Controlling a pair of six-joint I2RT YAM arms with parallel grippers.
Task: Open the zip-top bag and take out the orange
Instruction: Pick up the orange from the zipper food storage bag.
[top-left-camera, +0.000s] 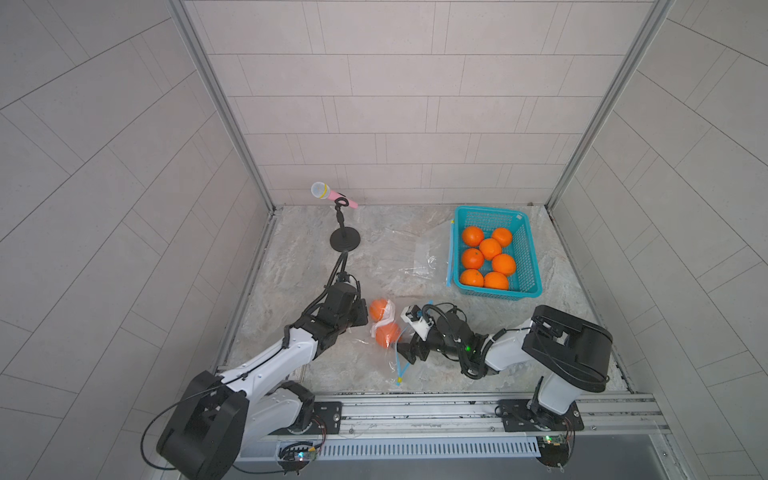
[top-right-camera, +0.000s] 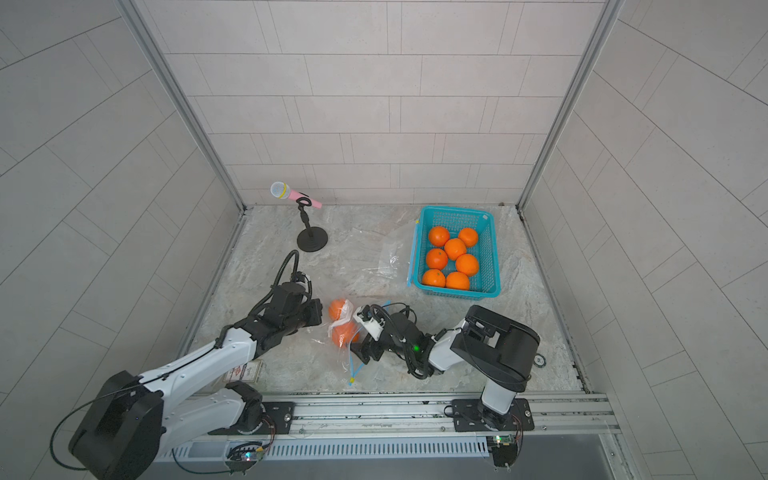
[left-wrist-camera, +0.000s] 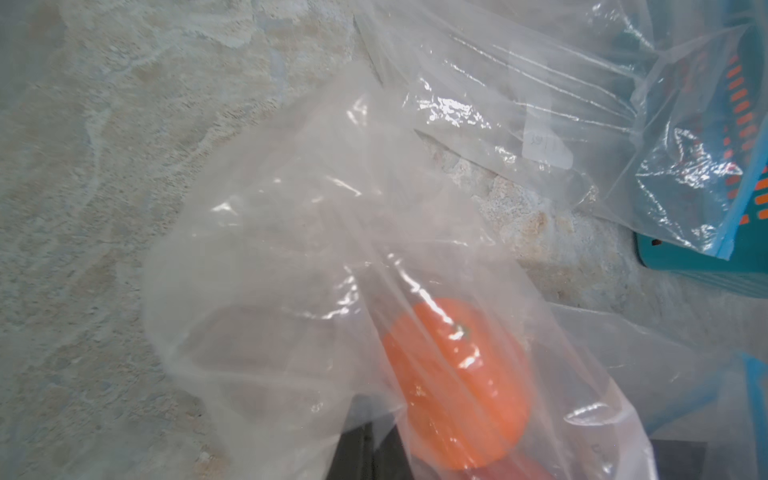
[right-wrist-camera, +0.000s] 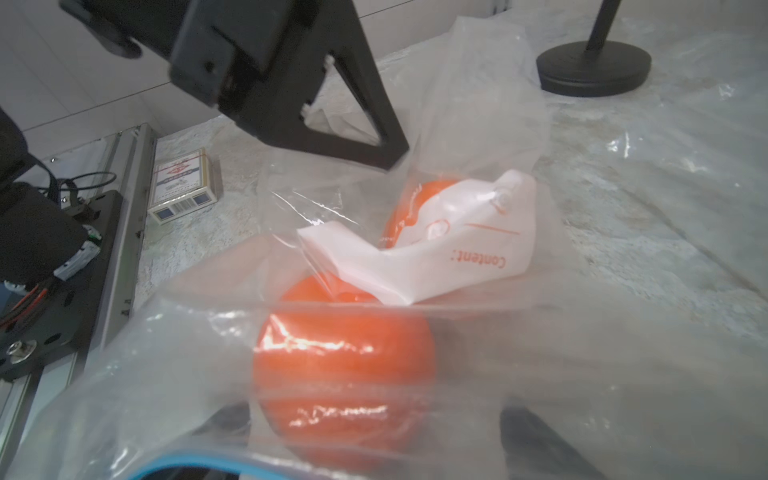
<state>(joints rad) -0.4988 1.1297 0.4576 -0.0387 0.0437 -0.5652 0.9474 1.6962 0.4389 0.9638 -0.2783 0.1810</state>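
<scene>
Robotics lab test cell: tile-patterned wall panels (top-left-camera: 395, 104) in aluminium framing (top-left-camera: 222, 104), two arm bases (top-left-camera: 540, 411) bolted to an extruded rail (top-left-camera: 415, 409), exposed circuit boards (top-left-camera: 550, 442), stone-patterned counter (top-left-camera: 291, 262).

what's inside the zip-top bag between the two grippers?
Two oranges: the near orange shows clearly through the bag; the far orange is partly covered by the bag's white label. Anything beneath them is hidden.

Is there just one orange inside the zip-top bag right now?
No, the right wrist view shows a near orange and a far orange both inside the zip-top bag.
</scene>
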